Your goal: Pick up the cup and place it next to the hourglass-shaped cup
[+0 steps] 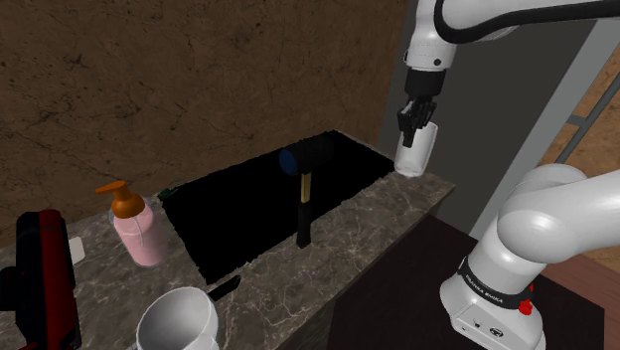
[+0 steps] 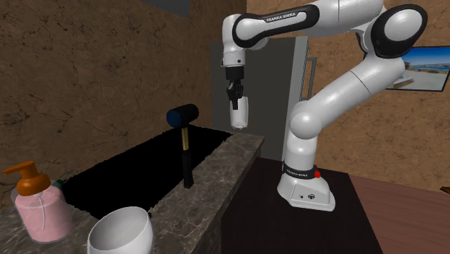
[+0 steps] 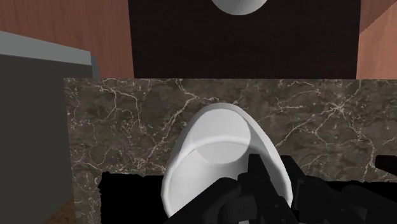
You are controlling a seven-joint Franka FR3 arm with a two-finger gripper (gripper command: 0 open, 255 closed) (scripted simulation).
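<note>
I have the gripper (image 1: 415,115) clamped on the rim of the white cup (image 1: 414,151), hanging above the counter (image 1: 298,278) corner, upper right of the shoulder frame. Pickup looks done; the carry to the hourglass-shaped cup (image 1: 179,320), bottom left, is left. Its base is cut off at the frame edge

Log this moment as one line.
pincer: shut on white cup | white cup: aloft over counter end | hourglass-shaped cup: opposite end
</note>
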